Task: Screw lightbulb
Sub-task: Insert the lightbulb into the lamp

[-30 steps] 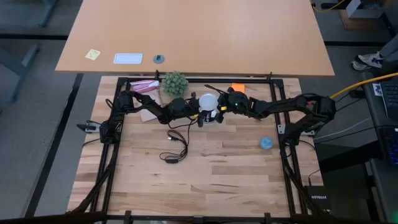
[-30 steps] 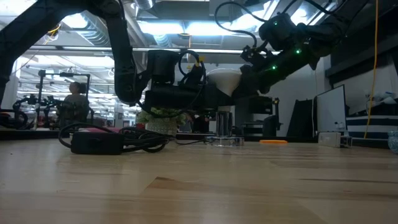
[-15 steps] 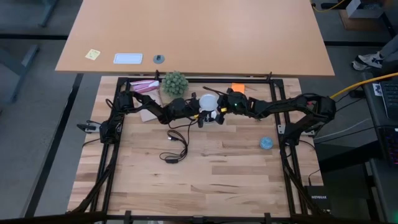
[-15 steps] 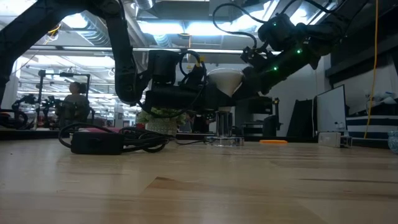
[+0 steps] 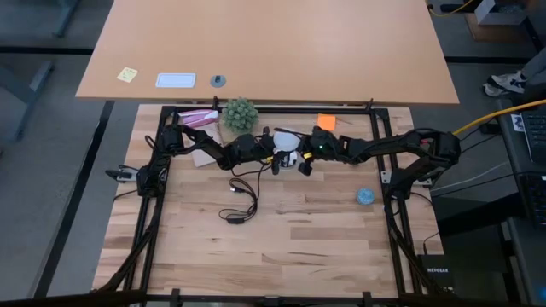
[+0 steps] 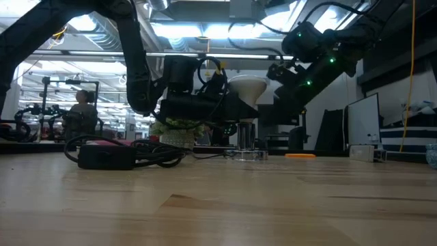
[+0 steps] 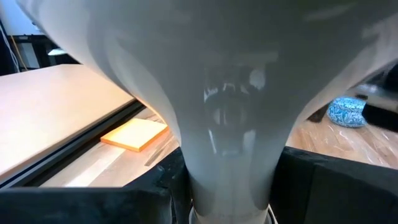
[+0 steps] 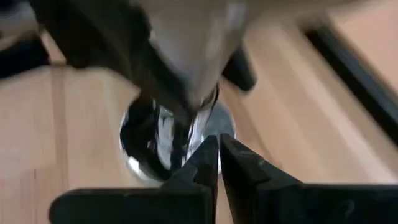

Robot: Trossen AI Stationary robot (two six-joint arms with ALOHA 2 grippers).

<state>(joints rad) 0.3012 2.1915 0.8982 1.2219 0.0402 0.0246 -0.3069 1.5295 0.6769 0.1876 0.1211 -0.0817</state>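
The right gripper (image 8: 217, 152), jaws closed on nothing, had been drawn off the lightbulb (image 6: 247, 87), left upright over the socket (image 8: 174, 140), clamped by the left gripper (image 6: 229, 113).

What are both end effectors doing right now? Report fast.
Left end effector: closed on the lightbulb, at its narrow neck.
Right end effector: shut, holding nothing, beside the lightbulb.

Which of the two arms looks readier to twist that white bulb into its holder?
Left. Its end effector is clamped around the lightbulb's neck, upright over the silvery socket. The right end effector is shut and empty beside it.
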